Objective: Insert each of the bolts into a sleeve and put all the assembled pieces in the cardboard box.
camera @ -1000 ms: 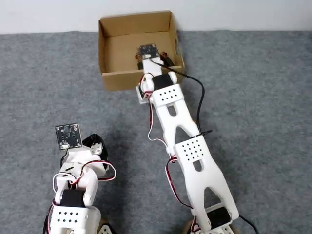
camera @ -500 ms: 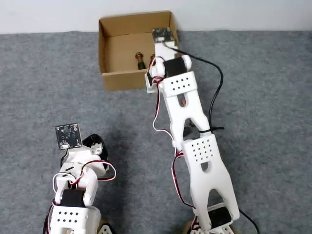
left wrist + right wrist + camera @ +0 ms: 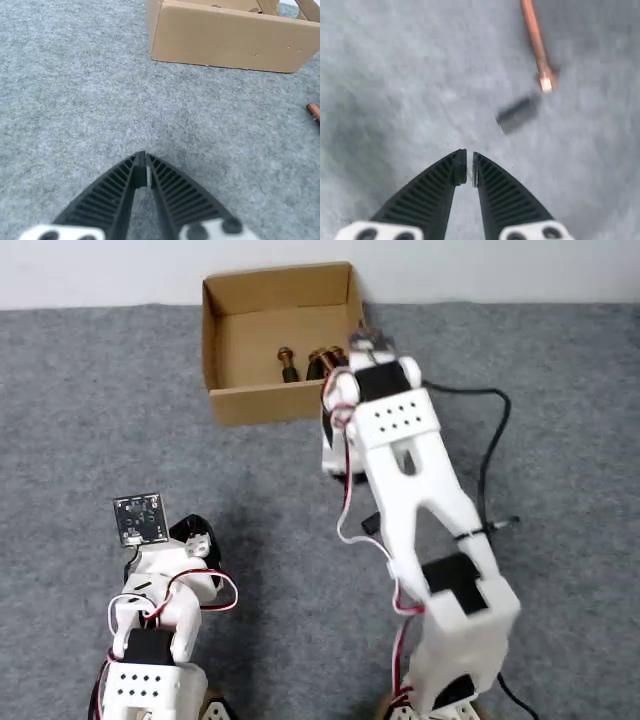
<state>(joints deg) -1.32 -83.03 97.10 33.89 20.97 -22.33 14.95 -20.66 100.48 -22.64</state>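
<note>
The cardboard box (image 3: pixel 225 335) stands at the table's far side, and four assembled bolt-and-sleeve pieces (image 3: pixel 305 363) lie inside it near the front wall. My right arm (image 3: pixel 400 430) ends just in front of the box's right corner. Its gripper (image 3: pixel 469 167) is shut and holds nothing, hanging above the carpet. Just beyond its tips lie a small dark sleeve (image 3: pixel 518 114) and a copper bolt (image 3: pixel 536 42). My left gripper (image 3: pixel 145 170) is shut and holds nothing, low over the carpet well short of the box (image 3: pixel 235 35). A copper bolt tip (image 3: pixel 314 110) shows at that view's edge.
Grey carpet (image 3: pixel 560 440) covers the table, with a white wall behind the box. The left arm (image 3: pixel 160 590) sits folded at the near left. A black cable (image 3: pixel 480 405) loops off the right arm.
The right arm has drawn back out of the box and swung right and nearer. Four pieces now show in the box. The left arm has kept still.
</note>
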